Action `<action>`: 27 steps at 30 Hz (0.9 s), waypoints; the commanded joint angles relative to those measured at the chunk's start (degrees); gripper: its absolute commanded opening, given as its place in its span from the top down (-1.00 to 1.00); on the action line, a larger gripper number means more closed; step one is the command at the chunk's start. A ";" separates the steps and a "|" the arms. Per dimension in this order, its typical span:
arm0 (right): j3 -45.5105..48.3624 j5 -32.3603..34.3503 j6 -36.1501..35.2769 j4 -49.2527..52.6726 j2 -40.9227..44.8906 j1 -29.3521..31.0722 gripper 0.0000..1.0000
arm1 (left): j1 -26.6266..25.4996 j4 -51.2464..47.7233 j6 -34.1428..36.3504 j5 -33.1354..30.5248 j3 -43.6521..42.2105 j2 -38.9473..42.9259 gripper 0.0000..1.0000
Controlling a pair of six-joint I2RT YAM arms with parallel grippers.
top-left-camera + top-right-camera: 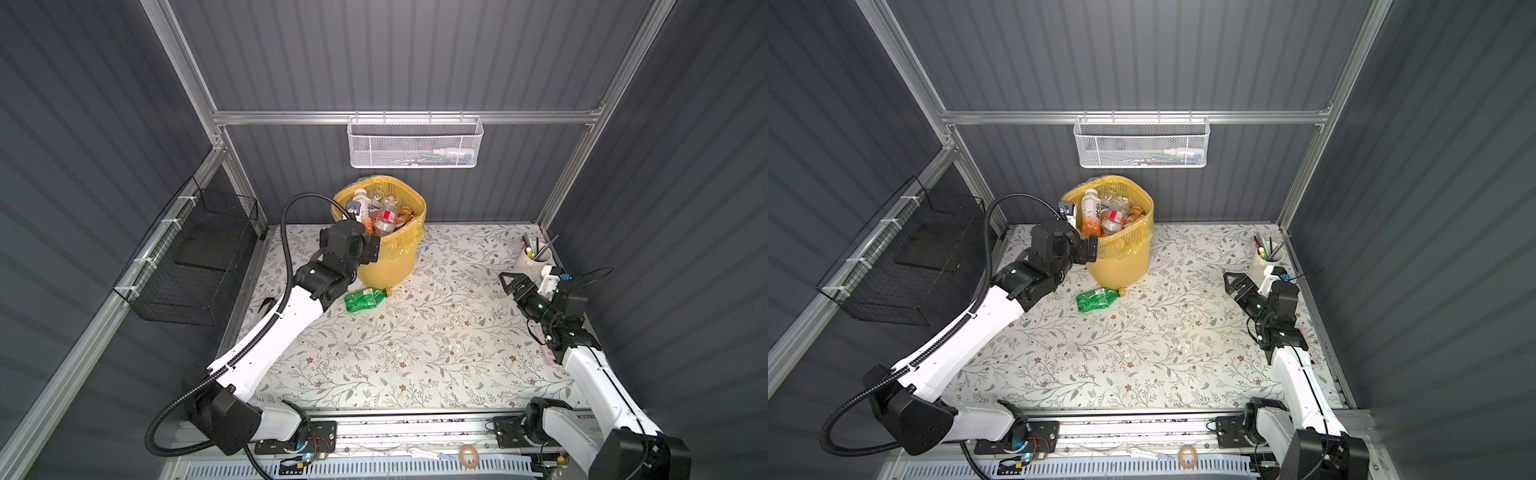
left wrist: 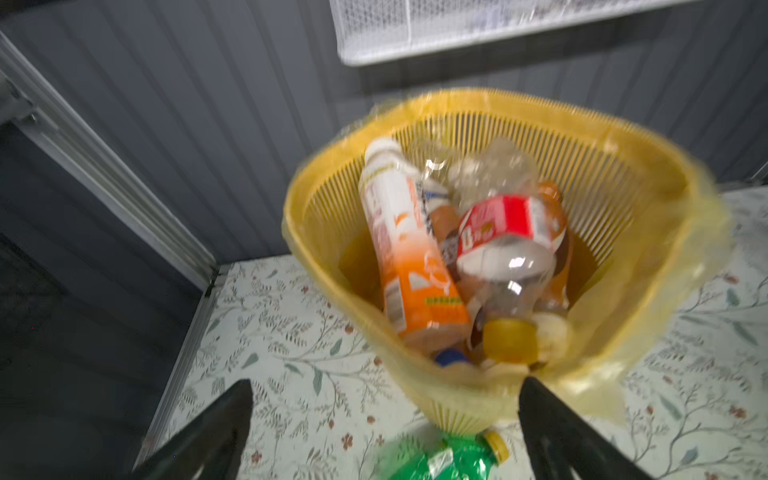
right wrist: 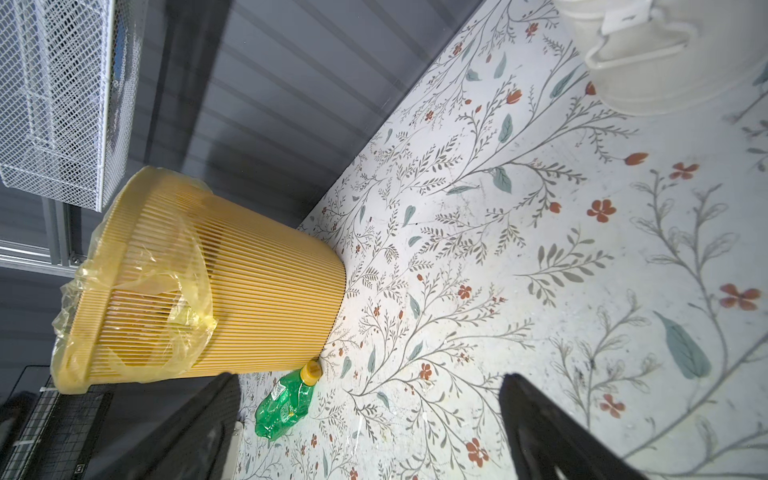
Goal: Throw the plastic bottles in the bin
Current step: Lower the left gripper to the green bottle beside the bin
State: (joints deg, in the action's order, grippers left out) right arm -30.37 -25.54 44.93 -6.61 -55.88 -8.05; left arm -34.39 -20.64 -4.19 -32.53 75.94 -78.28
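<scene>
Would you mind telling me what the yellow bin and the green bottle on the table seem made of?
The bin: likely matte yellow plastic, moulded in thin ribs, with a thin glossy bag liner. The green bottle: thin translucent plastic, crumpled and shiny.

I am working inside a robot test cell, a lab booth rather than a lived-in room. Grey ribbed wall panels (image 1: 395,54) close it on three sides, held in a bare aluminium frame (image 1: 291,117). The left arm (image 1: 266,336) and right arm (image 1: 598,374) are mounted on a metal rail (image 1: 415,428) at the front. The surface (image 1: 415,353) wears a floral covering. Household props furnish it: a white mesh basket (image 1: 411,145), a black wire basket (image 1: 195,270), a cup of pens (image 1: 530,259) and a yellow bin (image 1: 390,257).
</scene>
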 commanded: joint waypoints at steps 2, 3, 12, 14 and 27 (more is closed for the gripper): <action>0.67 -0.57 0.76 -1.80 -0.91 -0.31 -0.98 | 0.55 -2.20 -2.44 -0.75 -8.33 2.82 -0.99; 0.83 -0.58 0.86 -1.83 -0.99 -0.32 -0.98 | 0.63 -1.72 -2.00 0.00 -10.63 3.25 -0.99; 1.36 2.24 0.35 0.05 -0.64 -0.47 -0.98 | 0.55 0.69 1.71 2.88 -20.99 0.62 -0.99; 1.45 2.65 0.29 0.50 -0.68 -0.46 -0.98 | 0.55 1.04 2.64 3.18 -20.96 -0.79 -0.99; 2.46 3.97 0.69 0.81 -1.20 -0.58 -0.98 | -0.28 5.58 11.10 5.02 -18.78 -12.47 -0.99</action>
State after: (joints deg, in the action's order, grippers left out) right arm -28.29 -22.44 46.06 -5.89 -56.80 -8.32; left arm -34.20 -17.06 3.51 -28.47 55.33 -89.58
